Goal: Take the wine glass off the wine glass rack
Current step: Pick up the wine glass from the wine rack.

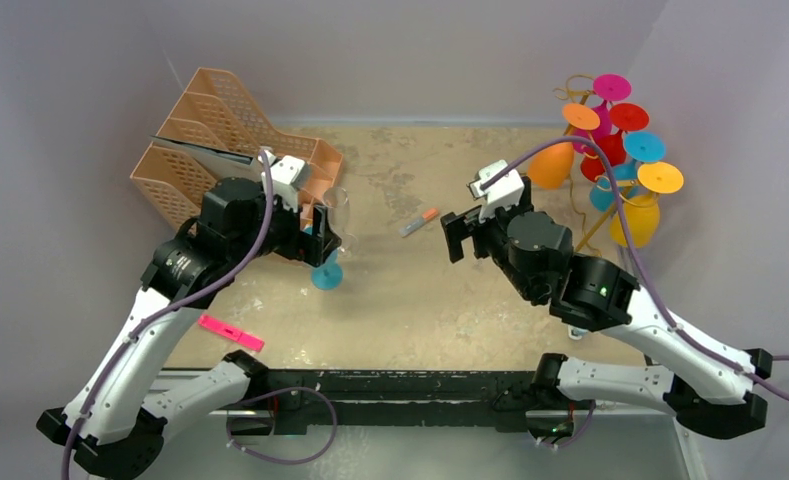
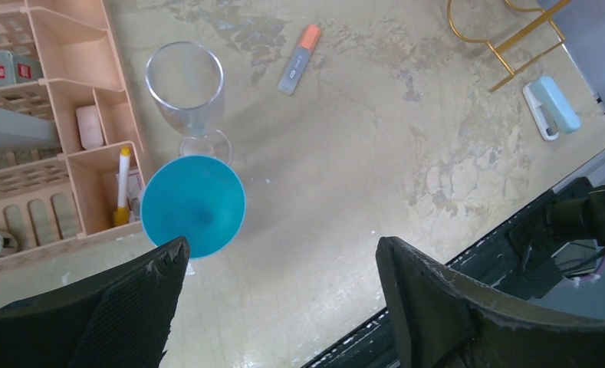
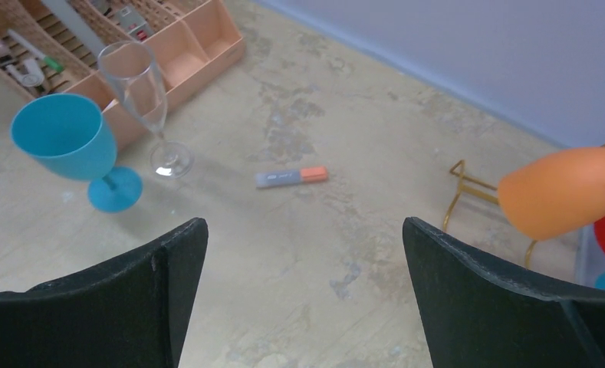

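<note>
The gold wire wine glass rack [image 1: 598,225] stands at the back right with several coloured wine glasses hung upside down, among them an orange one [image 1: 552,165] and a yellow one [image 1: 638,220]. Its base shows in the right wrist view [image 3: 468,188] beside the orange glass [image 3: 567,192]. A blue wine glass [image 1: 327,275] stands upright on the table, also in the left wrist view [image 2: 193,205]. My left gripper [image 1: 315,245] is open and empty just above and beside it [image 2: 282,244]. My right gripper [image 1: 462,235] is open and empty over mid-table [image 3: 305,224], left of the rack.
A clear glass [image 2: 185,84] stands by the peach lattice organiser [image 1: 220,130]. A grey-orange highlighter [image 1: 419,222] lies mid-table. A pink item [image 1: 232,333] lies front left. A pale blue-white stapler-like object [image 2: 552,107] lies near the rack's base [image 2: 514,46].
</note>
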